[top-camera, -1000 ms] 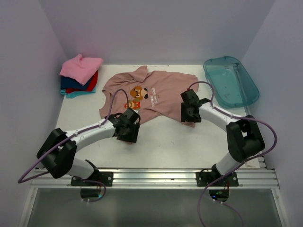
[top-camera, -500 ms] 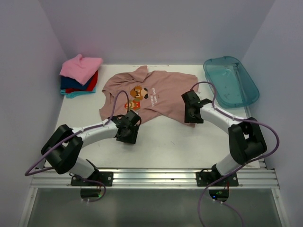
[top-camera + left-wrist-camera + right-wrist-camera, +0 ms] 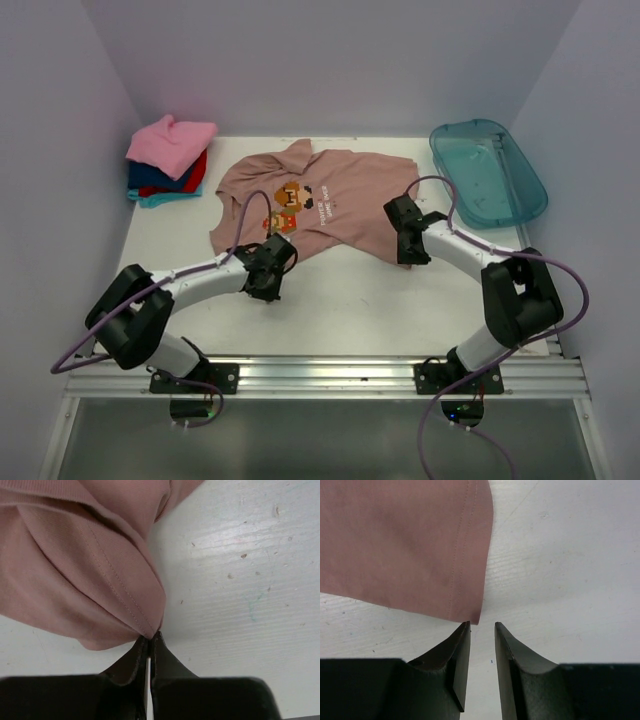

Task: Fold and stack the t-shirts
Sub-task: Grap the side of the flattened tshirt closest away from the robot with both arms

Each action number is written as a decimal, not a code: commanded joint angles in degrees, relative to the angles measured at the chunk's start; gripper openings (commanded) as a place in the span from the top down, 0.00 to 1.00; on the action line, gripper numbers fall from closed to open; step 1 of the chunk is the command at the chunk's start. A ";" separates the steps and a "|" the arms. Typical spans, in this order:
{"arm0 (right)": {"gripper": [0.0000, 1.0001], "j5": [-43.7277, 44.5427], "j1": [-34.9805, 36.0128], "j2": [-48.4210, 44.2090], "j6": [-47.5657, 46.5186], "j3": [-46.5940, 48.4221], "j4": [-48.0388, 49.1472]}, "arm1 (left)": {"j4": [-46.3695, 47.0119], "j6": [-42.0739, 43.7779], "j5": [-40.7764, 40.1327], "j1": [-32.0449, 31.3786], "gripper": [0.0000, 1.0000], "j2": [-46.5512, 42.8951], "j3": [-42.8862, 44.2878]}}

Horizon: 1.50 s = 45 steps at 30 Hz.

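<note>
1. Where the worktop (image 3: 350, 300) is widest, the dusty pink-brown tee (image 3: 350, 190) lies spread face-up across its middle. The collar points to the left, and the pixel-character print and white text show on the chest.
2. At the tee's near edge, the left hand (image 3: 150, 641) has its fingers pressed together, with only a hairline slit between them. A stitched fold of the fabric runs down into the fingertips and is pinched there, and the cloth gathers into creases just beyond the pinch.
3. At the edge's other end, the right hand (image 3: 482, 627) holds nothing, and its jaws stand a narrow gap apart. The stitched hem corner ends right at the tip of one finger, and bare worktop shows through the gap.
4. Seen from above, the left arm (image 3: 190, 280) and the right arm (image 3: 465, 245) both reach in from the near edge. Each meets the tee's near edge on its own side.
5. In the far left corner sits a folded stack, with the bright pink tee (image 3: 172, 140) on top. The red tee (image 3: 195, 168), the blue tee (image 3: 138, 178) and the teal tee (image 3: 168, 199) show beneath it. The stack lies near the spread tee's sleeve without touching it.
6. In the far right corner the translucent teal tub (image 3: 488, 172) rests apart from the tee.
</note>
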 commanded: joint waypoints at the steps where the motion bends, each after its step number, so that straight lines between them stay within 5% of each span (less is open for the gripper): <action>1: 0.71 3.70 -0.08 0.75 1.19 -0.18 0.17 | -3.13 -1.44 0.00 -0.25 1.00 -3.66 -1.03; 11: 0.66 4.95 -0.17 2.07 3.39 -1.41 -0.18 | -24.75 -8.13 -1.58 -0.95 1.00 -20.80 7.84; 17: 0.67 0.55 -0.17 1.90 3.39 -0.97 1.40 | -25.65 -9.18 -1.85 -0.95 1.00 -22.22 6.10; 26: 0.65 -3.32 -0.17 -10.05 2.77 -3.60 2.90 | -23.98 -8.13 -1.67 -0.95 1.00 -20.63 5.12; 34: 0.65 -3.23 -0.17 1.71 2.86 -3.16 7.64 | -24.06 -7.95 -2.11 -0.95 1.00 -21.25 4.42; 41: 0.73 -3.85 -0.17 4.63 4.00 -5.18 9.41 | -26.26 -8.74 -2.90 -0.95 1.00 -23.88 4.51; 45: 0.94 -1.83 -0.17 1.73 3.39 -5.10 4.76 | -26.70 -8.74 -3.16 -0.95 1.00 -24.59 4.95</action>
